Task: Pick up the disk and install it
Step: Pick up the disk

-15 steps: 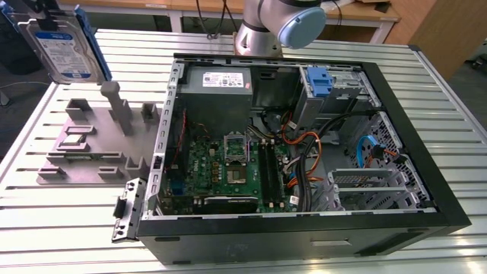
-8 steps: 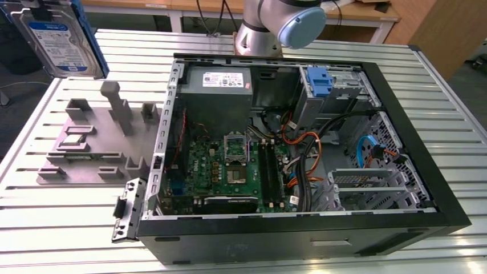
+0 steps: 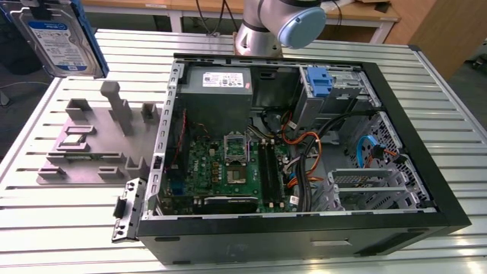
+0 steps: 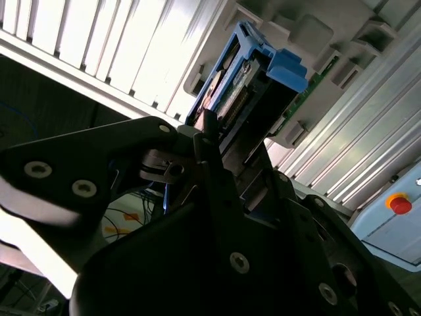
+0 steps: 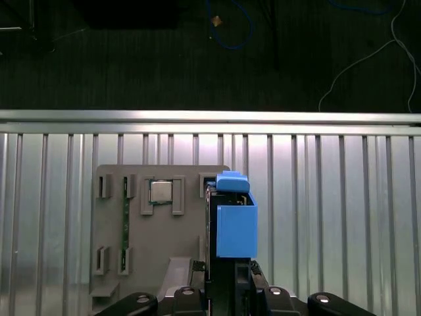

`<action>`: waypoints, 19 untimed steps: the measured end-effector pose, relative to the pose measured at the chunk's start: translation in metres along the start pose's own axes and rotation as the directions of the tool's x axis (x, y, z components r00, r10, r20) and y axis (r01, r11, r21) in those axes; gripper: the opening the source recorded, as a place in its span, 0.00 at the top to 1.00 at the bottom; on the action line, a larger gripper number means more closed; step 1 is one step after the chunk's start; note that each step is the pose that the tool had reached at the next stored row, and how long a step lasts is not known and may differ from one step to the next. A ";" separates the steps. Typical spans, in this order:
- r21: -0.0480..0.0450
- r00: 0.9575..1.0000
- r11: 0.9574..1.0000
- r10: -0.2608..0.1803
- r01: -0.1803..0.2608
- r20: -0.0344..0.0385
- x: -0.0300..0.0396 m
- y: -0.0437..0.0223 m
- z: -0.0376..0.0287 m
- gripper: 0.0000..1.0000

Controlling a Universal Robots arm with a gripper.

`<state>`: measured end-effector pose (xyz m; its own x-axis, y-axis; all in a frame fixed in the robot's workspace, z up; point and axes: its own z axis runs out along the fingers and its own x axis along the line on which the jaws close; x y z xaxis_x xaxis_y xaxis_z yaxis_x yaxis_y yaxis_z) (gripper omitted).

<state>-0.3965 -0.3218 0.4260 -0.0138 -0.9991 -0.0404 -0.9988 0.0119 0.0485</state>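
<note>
The claw (image 5: pixel 230 273) seemingly clamps the disk (image 3: pixel 63 40) above the grey fixture (image 3: pixel 84 155)

The disk (image 3: pixel 57 37), a silver drive with a blue-and-white label in a blue plastic frame, is held upright and slightly tilted in the pincer (image 5: pixel 230 273), raised well above the desk (image 3: pixel 76 240) at the exterior view's upper left.

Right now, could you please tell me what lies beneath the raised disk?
Below the disk sits the grey fixture tray on the slatted table; the disk hides part of one tray edge.
</note>
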 end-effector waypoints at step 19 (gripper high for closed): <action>0.000 1.000 1.000 0.000 0.000 0.000 -0.0005 0.0005 -0.0100 0.65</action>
<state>-0.3965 -0.3217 0.4361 -0.0138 -0.9991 -0.0403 -0.9988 0.0119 0.0485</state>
